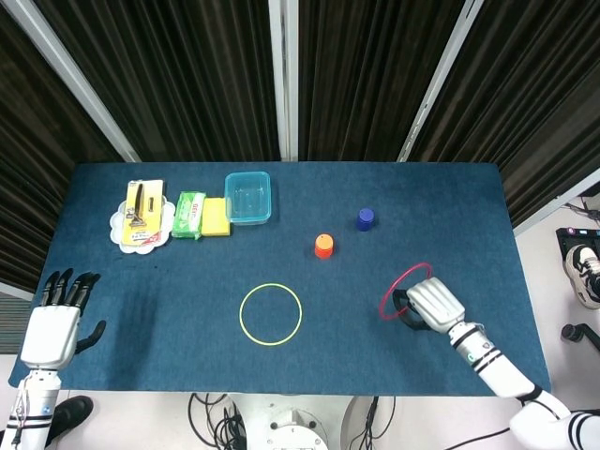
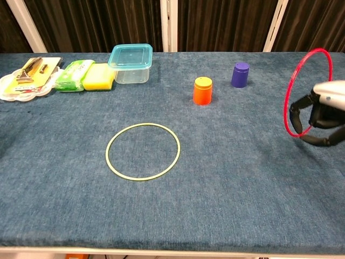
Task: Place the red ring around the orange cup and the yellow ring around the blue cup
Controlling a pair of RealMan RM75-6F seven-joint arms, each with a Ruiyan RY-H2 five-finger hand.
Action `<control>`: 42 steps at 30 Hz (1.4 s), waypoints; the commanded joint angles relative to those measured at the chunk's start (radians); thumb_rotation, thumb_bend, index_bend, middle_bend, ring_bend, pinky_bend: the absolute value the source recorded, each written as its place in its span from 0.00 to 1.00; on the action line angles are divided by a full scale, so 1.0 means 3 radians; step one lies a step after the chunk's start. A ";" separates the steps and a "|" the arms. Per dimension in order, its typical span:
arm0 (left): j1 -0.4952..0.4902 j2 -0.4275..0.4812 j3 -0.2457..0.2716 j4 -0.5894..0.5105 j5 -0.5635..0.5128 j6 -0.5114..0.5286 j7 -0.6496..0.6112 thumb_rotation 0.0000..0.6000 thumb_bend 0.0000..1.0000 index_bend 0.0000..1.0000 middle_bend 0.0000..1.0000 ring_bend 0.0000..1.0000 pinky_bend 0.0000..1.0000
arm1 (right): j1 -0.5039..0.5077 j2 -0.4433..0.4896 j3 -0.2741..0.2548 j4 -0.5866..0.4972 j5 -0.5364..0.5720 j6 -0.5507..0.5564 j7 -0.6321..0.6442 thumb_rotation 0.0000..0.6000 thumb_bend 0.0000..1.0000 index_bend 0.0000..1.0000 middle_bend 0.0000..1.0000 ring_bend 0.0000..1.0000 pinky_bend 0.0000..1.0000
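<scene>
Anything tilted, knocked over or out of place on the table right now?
Nothing stands out. The right robot hand holds the red ring tilted up off the table, as expected. The orange cup, blue cup and flat yellow ring look undisturbed.

A blue table point(image 1: 141, 281) carries a row of things along its far left edge. Nearest the left corner sits a white plate point(image 1: 120, 225) with a yellow card point(image 1: 142, 214) holding a razor. Next come a green packet point(image 1: 188, 215), a yellow sponge point(image 1: 216, 217) touching it, then a clear teal box point(image 1: 247, 197). Dark curtains point(image 1: 187, 75) hang behind
</scene>
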 commanded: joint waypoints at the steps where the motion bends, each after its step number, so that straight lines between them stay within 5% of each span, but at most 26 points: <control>1: 0.0005 0.0003 0.0003 -0.0008 -0.0001 0.0004 0.0006 1.00 0.26 0.12 0.12 0.01 0.00 | 0.0217 0.0179 0.0138 -0.0168 0.0152 -0.0282 0.0080 1.00 0.33 0.62 0.99 1.00 1.00; 10: 0.0035 0.0042 0.0013 -0.0094 0.0012 0.0043 0.0075 1.00 0.26 0.12 0.12 0.01 0.00 | 0.0856 0.0345 0.0428 -0.0281 0.0572 -0.1226 0.0260 1.00 0.33 0.62 0.99 1.00 1.00; 23: 0.0094 0.0083 0.0033 -0.0190 0.0013 0.0094 0.0131 1.00 0.26 0.12 0.12 0.01 0.00 | 0.1579 0.0159 0.0670 -0.0007 0.1249 -0.2180 0.0210 1.00 0.33 0.59 0.99 1.00 1.00; 32: 0.0107 0.0080 0.0031 -0.0183 0.0006 0.0093 0.0133 1.00 0.26 0.12 0.12 0.01 0.00 | 0.1837 -0.0025 0.0634 0.0213 0.1605 -0.2373 0.0076 1.00 0.28 0.55 0.99 1.00 1.00; 42: 0.0113 0.0071 0.0027 -0.0151 0.0008 0.0089 0.0092 1.00 0.26 0.12 0.12 0.01 0.00 | 0.1881 -0.0035 0.0547 0.0111 0.1813 -0.2195 -0.0081 1.00 0.14 0.43 0.99 1.00 1.00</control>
